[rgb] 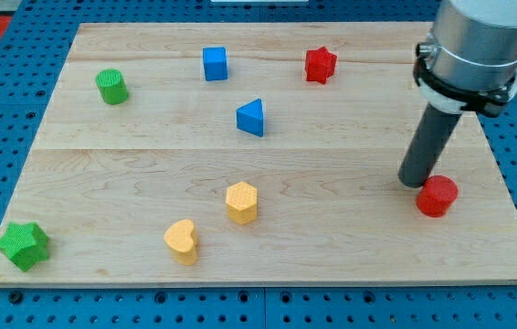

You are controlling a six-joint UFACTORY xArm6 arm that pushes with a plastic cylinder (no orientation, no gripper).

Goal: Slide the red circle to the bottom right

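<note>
My tip [416, 182], a bare rod with no jaws, is touching the red circle [437, 196] lying just lower right of it.

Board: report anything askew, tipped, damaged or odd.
Nothing stands out. All eight blocks sit flat on the board, none tipped, stacked or over an edge. The green star sits nearest an edge, at the bottom-left corner, but fully on. My tip is against the upper-left side of the red circle.
</note>
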